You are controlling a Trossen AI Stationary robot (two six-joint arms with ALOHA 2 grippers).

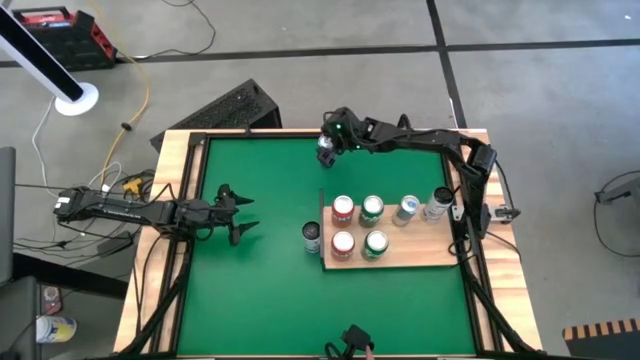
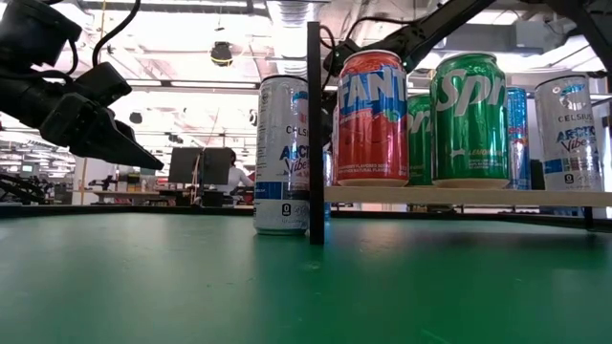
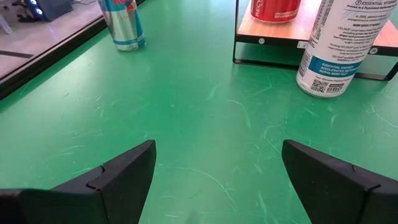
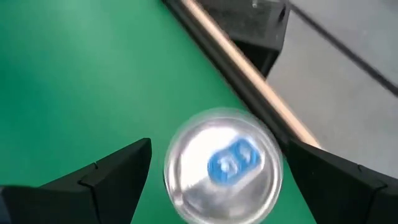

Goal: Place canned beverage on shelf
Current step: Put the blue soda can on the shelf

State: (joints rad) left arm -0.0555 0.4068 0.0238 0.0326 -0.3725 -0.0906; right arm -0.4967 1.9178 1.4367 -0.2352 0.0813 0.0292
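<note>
Green tabletop carries an upright blue-tabbed can, directly below the right gripper, between its spread fingers. Left gripper, spread too, waits farther off, facing the shelf.

Bright, even light in every view
Ceiling lights glare white in the low view, and a dark arm there looks soft and out of focus. The can top in the right wrist view is smeared with blur. The green table shows only faint shadows
</note>
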